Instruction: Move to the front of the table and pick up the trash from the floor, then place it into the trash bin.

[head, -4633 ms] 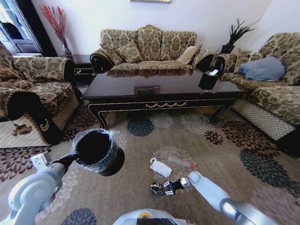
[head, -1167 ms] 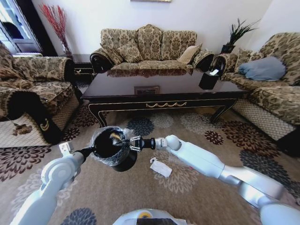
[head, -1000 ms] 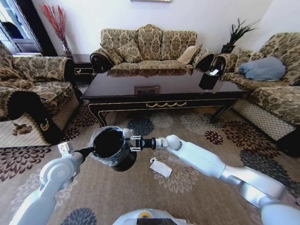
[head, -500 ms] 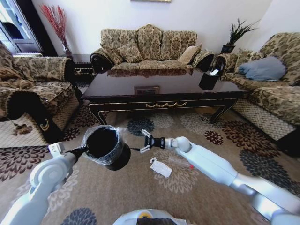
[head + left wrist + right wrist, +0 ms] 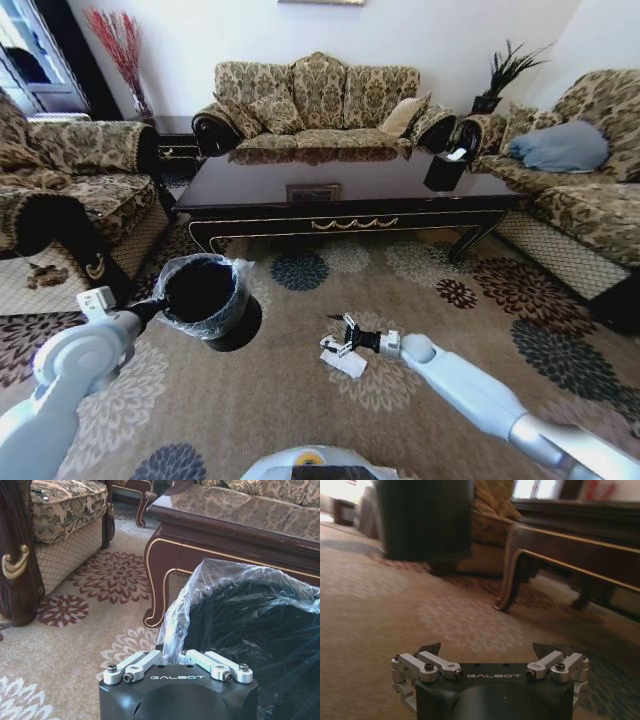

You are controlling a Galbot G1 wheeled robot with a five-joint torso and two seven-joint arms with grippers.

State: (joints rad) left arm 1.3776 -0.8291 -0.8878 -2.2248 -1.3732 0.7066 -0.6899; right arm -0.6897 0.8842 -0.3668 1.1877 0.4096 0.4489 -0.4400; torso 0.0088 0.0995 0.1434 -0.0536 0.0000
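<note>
My left gripper [image 5: 152, 311] is shut on the rim of the trash bin [image 5: 205, 300] and holds it above the carpet. The bin is a small black one with a shiny liner. In the left wrist view the left gripper [image 5: 170, 655] pinches the liner-covered rim of the trash bin [image 5: 250, 645]. A white paper piece of trash [image 5: 345, 361] lies on the carpet. My right gripper [image 5: 340, 335] hangs open above its far end, clear of the floor. The right gripper [image 5: 486, 650] holds nothing. The dark wooden table [image 5: 350, 190] stands beyond.
Patterned sofas ring the table: one [image 5: 60, 190] on the left, one [image 5: 315, 100] behind, one [image 5: 590, 170] on the right. A black tissue box [image 5: 445, 168] sits on the table's right end. A curved table leg [image 5: 507, 575] rises close ahead of my right gripper. Open carpet [image 5: 270, 400] lies in front.
My right gripper pulled back from the bin's mouth, stayed open and moved down toward the white paper. My left arm carried the bin to the left.
</note>
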